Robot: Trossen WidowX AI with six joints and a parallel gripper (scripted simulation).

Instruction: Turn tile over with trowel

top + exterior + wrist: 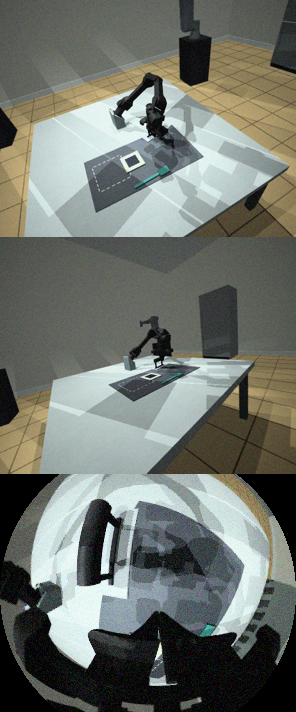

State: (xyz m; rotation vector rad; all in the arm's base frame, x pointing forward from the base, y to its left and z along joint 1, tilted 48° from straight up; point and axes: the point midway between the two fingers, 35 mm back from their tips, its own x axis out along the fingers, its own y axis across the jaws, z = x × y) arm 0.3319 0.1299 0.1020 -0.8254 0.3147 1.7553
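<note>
The tile (132, 161) (150, 376) lies flat on the dark mat (99, 203) (134, 396), its cream border and dark centre square facing up. It overlaps the right side of the dashed outline (115, 184). The trowel (149, 139) (158, 360) (94, 544) stands by the mat's back edge, its thick black handle raised on two posts above a thin pale plate. My gripper (172, 146) (158, 614) is shut and empty, over the right part of the mat and beside the trowel. The arm partly hides the trowel in the top view.
A teal spatula-like tool (164, 170) (179, 375) (207, 630) lies along the mat's front edge, right of the tile. A grey block (117, 122) (129, 364) stands at the arm's base. Arm shadows cross the mat's right part.
</note>
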